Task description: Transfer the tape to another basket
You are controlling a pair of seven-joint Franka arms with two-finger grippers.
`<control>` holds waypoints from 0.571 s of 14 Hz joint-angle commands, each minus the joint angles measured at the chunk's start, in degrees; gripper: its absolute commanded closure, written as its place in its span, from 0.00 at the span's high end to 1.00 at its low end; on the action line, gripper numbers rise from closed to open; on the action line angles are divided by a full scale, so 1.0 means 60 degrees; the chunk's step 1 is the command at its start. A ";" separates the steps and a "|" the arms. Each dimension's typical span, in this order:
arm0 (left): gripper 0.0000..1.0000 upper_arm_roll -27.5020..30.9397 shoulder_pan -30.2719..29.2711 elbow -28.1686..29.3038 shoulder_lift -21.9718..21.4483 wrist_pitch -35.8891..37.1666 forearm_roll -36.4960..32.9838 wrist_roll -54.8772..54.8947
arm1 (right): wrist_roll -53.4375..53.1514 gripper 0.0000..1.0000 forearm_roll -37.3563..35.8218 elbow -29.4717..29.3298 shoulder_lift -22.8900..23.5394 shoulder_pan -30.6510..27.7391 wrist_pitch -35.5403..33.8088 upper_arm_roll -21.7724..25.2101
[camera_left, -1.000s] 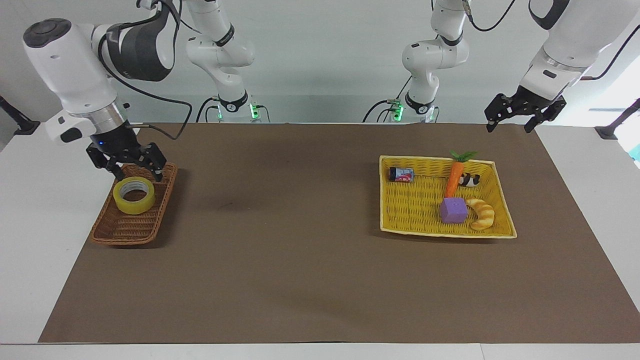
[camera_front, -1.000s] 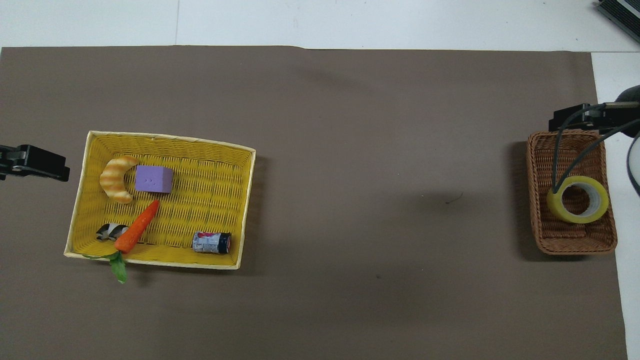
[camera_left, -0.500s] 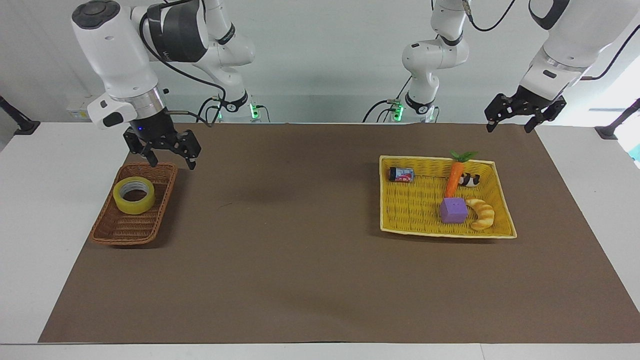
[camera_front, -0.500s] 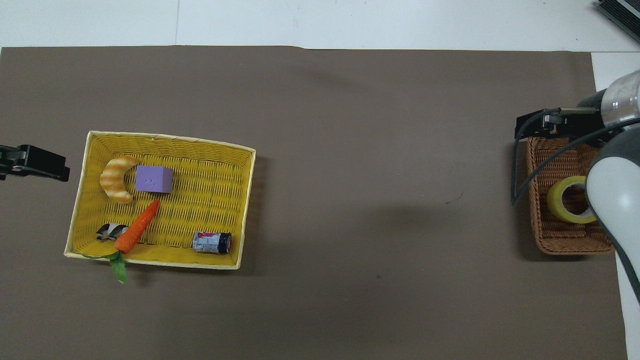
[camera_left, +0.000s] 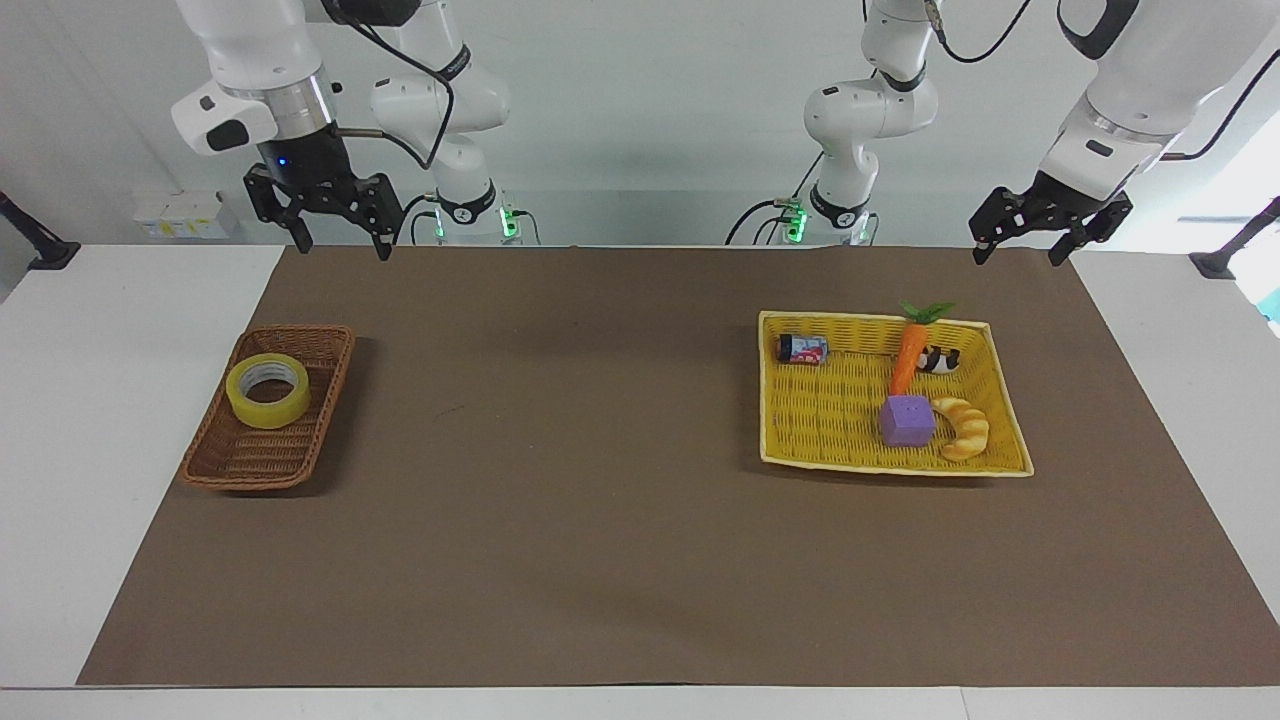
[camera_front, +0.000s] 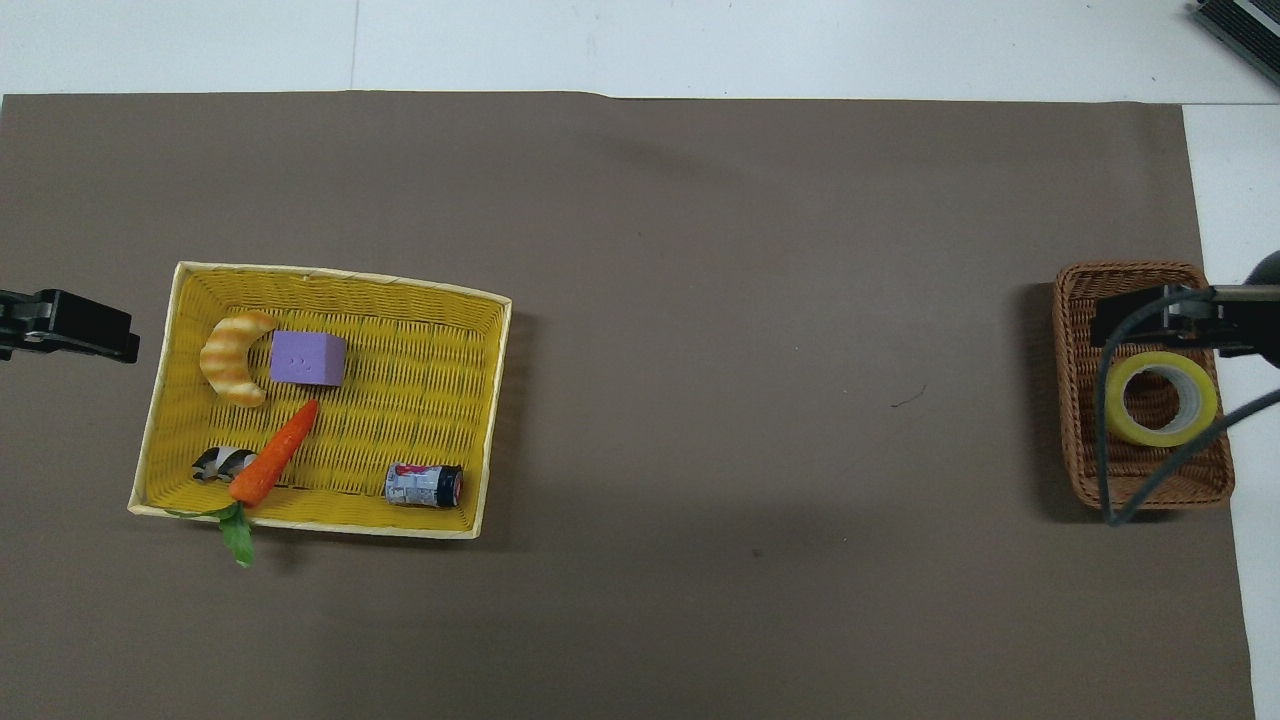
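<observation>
My right gripper (camera_left: 338, 240), claw spread and empty, has risen to the frame's upper left; the tape (camera_left: 268, 390) lies delivered in the basket (camera_left: 230, 460). My left gripper (camera_left: 1050, 238) waits, released.

Brown mat (camera_left: 600, 520) (camera_front: 700, 300) lying over white desk (camera_left: 120, 340) (camera_front: 700, 45). Flat yellow basket (camera_left: 800, 455) (camera_front: 330, 283) sitting on mat toward left arm's end. Inside it: purple cube (camera_left: 907, 420) (camera_front: 308, 358) lying just beside croissant (camera_left: 962, 427) (camera_front: 232, 357); carrot (camera_left: 910, 357) (camera_front: 274, 466) lying aslant, its green leaves (camera_left: 927, 311) (camera_front: 237, 535) hanging over rim nearest robots; small black-and-white item (camera_left: 938, 360) (camera_front: 222, 464) resting beside carrot; small can (camera_left: 803, 349) (camera_front: 424, 485) lying on its side near corner, apart from others.
</observation>
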State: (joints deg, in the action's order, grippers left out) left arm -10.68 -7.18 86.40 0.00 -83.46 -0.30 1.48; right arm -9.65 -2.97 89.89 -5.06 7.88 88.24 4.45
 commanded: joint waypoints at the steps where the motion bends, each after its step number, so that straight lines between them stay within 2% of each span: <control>1: 1.00 -0.0051 -0.0121 0.0057 -0.0131 -0.0035 0.0064 0.0090 | -0.0120 1.00 -0.0093 0.0223 -0.0269 -0.0126 -0.0146 -0.0038; 4: 1.00 -0.0051 -0.0121 0.0057 -0.0131 -0.0035 0.0064 0.0090 | 0.0027 1.00 0.0303 0.0238 -0.0269 -0.0594 -0.0437 0.0138; 8: 1.00 -0.0051 -0.0121 0.0057 -0.0131 -0.0035 0.0064 0.0090 | 0.0232 1.00 0.0304 0.1116 -0.0898 -0.0464 -0.0498 0.0022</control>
State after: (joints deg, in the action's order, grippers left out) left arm -10.68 -7.18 86.40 0.00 -83.46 -0.30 1.48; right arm -9.05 -2.31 92.53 -7.13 4.91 84.85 5.49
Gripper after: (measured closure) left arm 0.000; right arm 0.000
